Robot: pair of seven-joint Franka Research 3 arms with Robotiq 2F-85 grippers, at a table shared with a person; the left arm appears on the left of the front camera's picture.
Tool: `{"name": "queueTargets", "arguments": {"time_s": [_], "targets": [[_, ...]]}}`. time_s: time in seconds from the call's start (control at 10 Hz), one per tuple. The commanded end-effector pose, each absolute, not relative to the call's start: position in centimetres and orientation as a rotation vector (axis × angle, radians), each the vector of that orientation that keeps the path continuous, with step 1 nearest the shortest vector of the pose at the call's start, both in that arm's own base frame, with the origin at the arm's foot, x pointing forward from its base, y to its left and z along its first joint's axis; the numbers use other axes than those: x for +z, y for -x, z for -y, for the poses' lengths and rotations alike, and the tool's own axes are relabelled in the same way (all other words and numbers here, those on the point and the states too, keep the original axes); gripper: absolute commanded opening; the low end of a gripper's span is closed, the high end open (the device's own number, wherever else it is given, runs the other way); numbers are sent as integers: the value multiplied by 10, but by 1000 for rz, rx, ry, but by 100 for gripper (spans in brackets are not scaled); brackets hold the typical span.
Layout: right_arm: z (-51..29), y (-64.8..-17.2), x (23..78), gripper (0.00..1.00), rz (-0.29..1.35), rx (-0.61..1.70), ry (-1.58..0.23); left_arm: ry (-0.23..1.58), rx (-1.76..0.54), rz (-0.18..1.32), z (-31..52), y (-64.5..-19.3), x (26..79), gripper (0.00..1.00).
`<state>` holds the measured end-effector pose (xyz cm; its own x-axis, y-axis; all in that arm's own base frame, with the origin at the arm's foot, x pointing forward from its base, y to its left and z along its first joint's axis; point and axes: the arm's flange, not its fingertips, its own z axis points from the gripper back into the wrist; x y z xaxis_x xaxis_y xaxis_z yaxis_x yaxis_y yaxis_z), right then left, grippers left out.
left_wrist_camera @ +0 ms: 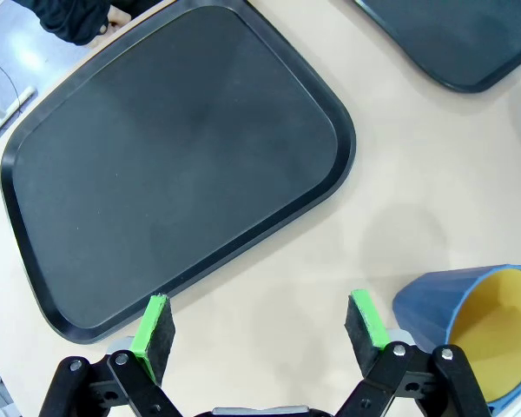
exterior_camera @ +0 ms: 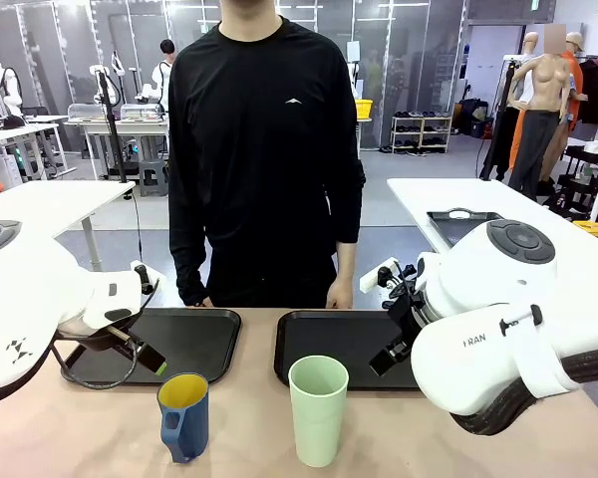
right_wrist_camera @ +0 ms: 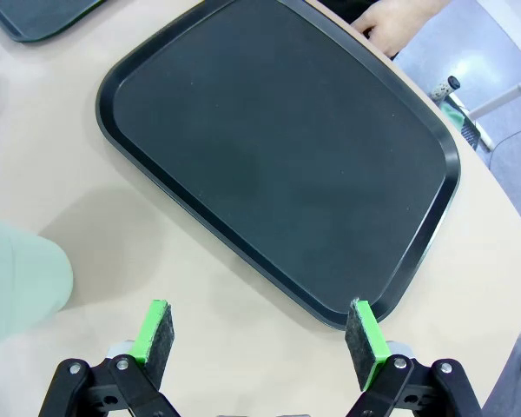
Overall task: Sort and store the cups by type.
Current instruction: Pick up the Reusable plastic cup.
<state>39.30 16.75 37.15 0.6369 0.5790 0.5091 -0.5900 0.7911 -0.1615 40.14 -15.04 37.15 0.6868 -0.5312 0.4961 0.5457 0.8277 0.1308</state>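
Table [exterior_camera: 70, 438], pale, with a person [exterior_camera: 264, 149] standing at the far edge. Two black trays side by side on it: left tray [exterior_camera: 194, 339] and right tray [exterior_camera: 334, 339], nothing on either. Nearer the robot, upright on the table: mint-green tumbler [exterior_camera: 318, 408] before the right tray, blue mug [exterior_camera: 184, 413] before the left tray, yellow inside showing. Left end effector [left_wrist_camera: 259, 306] released, jaws wide, above the left tray's near rim, mug just beside one finger. Right end effector [right_wrist_camera: 259, 308] likewise released, tumbler farther off to its side. Judged: left arm nearer the mug, right arm nearer the tumbler; long axes vertical, favouring a sideways approach.
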Motion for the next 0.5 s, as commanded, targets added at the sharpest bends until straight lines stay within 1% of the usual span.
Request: {"name": "queueTargets", "arguments": {"time_s": [0.0,0.2,0.4], "targets": [[-172,-392,376,100,570,654,9,13,-606,538,152,-401,375,100],[-181,-387,398,100,569,624,76,4,-592,556,156,-398,395,100],[-188,-377,441,100,612,648,115,-28,-593,596,161,-392,430,100]]}}
